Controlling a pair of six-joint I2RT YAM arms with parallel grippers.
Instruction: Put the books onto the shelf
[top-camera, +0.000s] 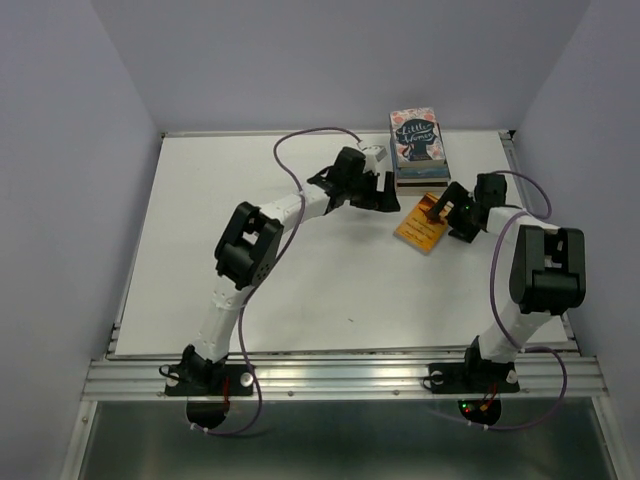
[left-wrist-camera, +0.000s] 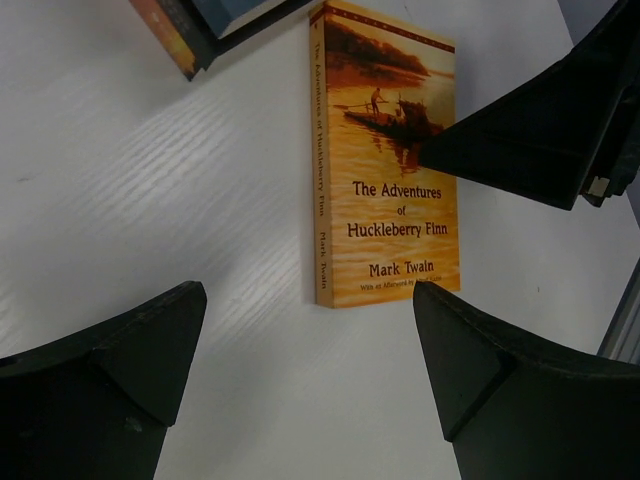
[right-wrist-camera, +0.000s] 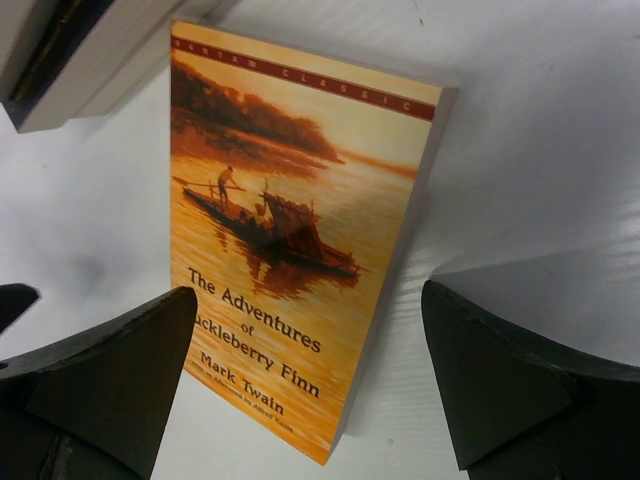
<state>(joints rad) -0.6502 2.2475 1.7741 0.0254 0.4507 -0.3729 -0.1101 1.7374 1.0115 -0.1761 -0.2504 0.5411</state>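
Surface: white table (top-camera: 300, 290), metal rail (top-camera: 340, 375) along near edge.
Room: plain pale walls (top-camera: 70, 200) on 3 sides.
Books: stack (top-camera: 418, 150) at far edge, navy flowered one on top; orange book (right-wrist-camera: 290, 230) flat on table just in front.
L arm: elbow bent, reaching far-centre. Left gripper (left-wrist-camera: 308, 300) is beside the stack, spread wide, nothing held.
R arm: folded inward. Right gripper (right-wrist-camera: 310, 292) is low over orange book, fingers wide apart, gripping nothing.

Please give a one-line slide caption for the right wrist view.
Open right claw over the orange Huckleberry Finn paperback lying flat on the white table, other books at top left.
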